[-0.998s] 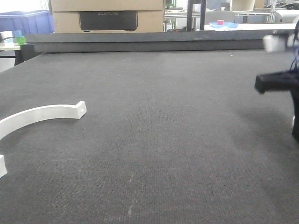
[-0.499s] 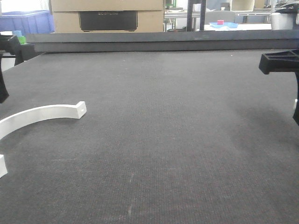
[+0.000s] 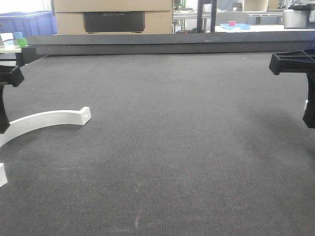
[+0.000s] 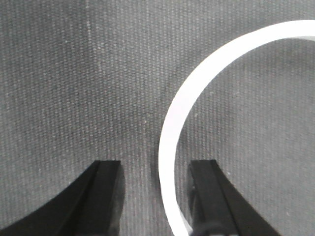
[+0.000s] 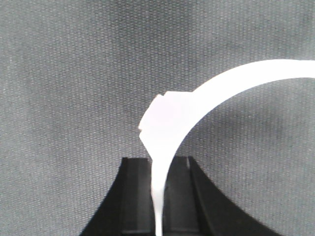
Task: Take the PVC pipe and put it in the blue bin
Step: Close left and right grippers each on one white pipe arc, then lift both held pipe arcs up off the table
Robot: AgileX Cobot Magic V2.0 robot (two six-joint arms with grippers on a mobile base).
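At the far left, beyond the back edge of the table, a blue bin stands in the background, well apart from everything on the dark mat. Beside it, further right, is a cardboard box with a dark panel on its face.

The left pincer hangs at the left edge of the front view, low over the mat. Its two black fingers are spread apart and grip nothing. In its wrist view the curved PVC pipe lies flat on the table. The white arc sweeps in from the upper right and runs down between the two fingers, just beside the one on the right of that picture and apart from the other. Whether it touches that finger cannot be told. From the front, this piece ends in a squared tip, pointing toward the middle of the table. A short white end shows at the bottom left corner. Whether it belongs to the same arc cannot be told.

The middle of the table is bare grey fabric.

At the right edge, the right pincer has its fingers drawn close together, clamped on a second curved PVC pipe. A thin white edge of the piece runs up between the fingers, widens into a squared block, then bends away to the right. It casts a soft shadow on the mat beneath it. In the front view only a sliver of white shows beside the black fingers.
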